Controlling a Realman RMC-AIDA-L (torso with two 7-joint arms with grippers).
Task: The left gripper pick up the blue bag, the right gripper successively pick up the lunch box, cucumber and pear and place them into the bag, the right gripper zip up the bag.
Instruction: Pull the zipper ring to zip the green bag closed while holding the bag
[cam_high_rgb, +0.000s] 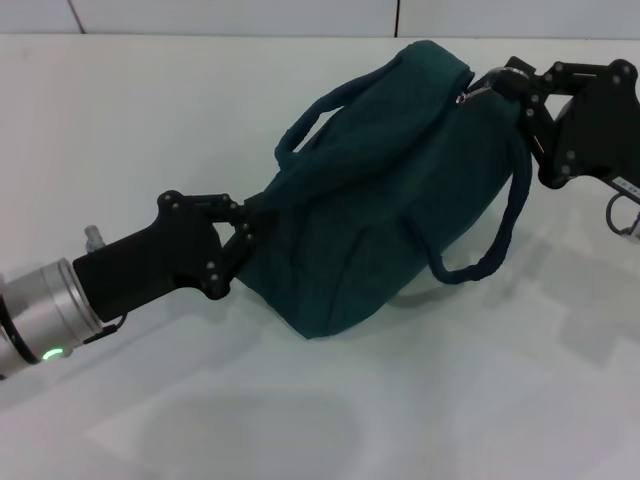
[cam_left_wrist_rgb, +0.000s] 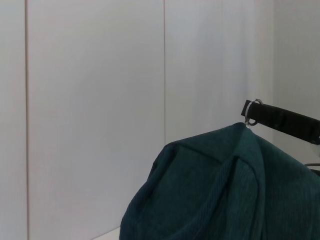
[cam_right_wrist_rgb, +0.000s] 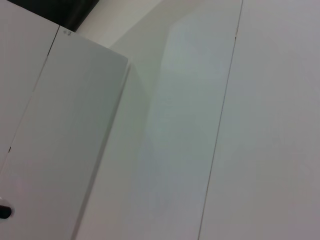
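**Two pincers holding the bag at both ends**

No readable writing is showing. The left pincer (cam_high_rgb: 243, 240), reaching in low from the left, is pinching one end of the blue bag (cam_high_rgb: 390, 190), which is lying on the white tabletop (cam_high_rgb: 150, 130). The right pincer (cam_high_rgb: 497, 88), angled in from the right, is pinching the zipper ring (cam_left_wrist_rgb: 253, 112) at the bag's far end.

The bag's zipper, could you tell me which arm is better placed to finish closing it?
Right. The right gripper is already at the zipper ring on the bag; the left gripper grips its other end.
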